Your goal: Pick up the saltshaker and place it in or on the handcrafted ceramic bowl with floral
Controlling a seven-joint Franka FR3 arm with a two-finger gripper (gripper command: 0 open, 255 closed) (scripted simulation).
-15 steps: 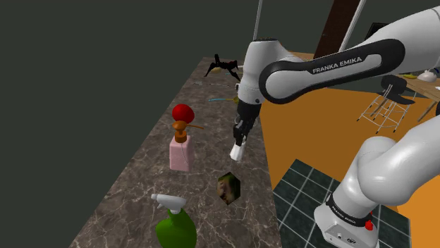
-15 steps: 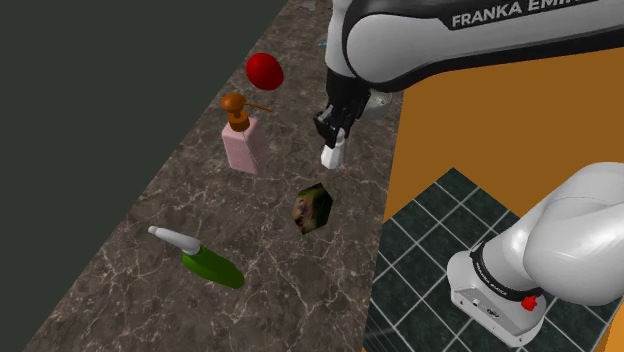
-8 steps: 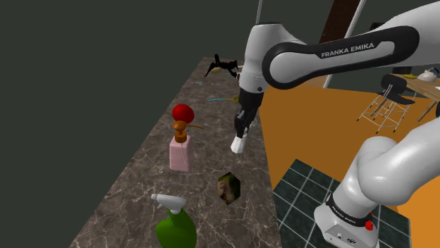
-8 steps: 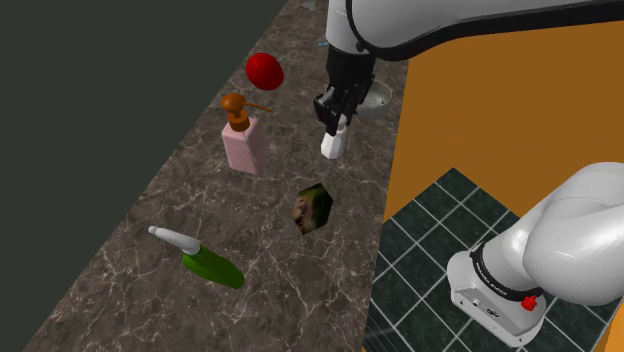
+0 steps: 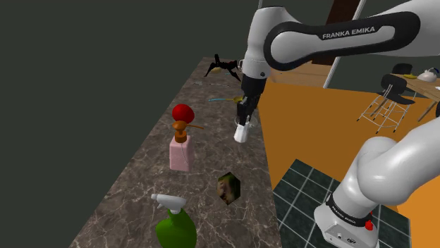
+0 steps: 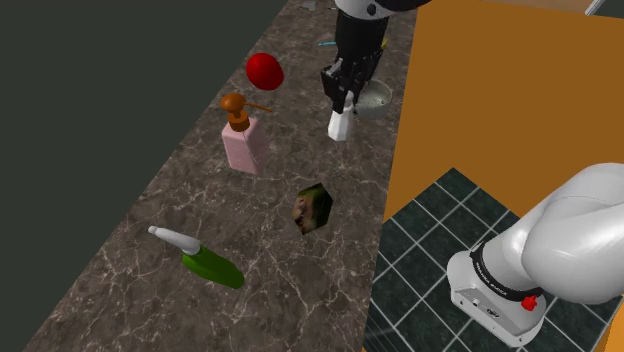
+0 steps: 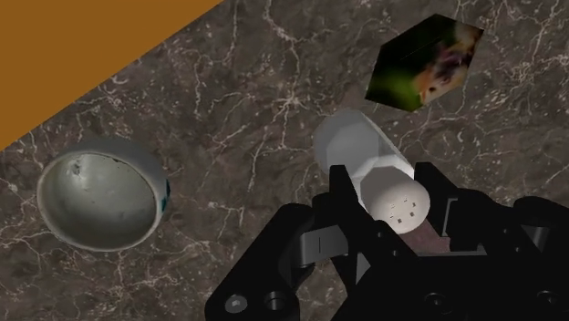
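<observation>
Since a second ago the arm point(image 5: 331, 42) has swung farther along the marbled counter point(image 5: 134, 190), carrying the gripper point(image 6: 340, 108) toward the pale grey bowl point(image 6: 373, 100). Its fingers point(image 7: 342, 193) are closed on the white saltshaker point(image 6: 340, 126), gripping its perforated top end. The saltshaker hangs just beside the bowl, seemingly not yet over it.
</observation>
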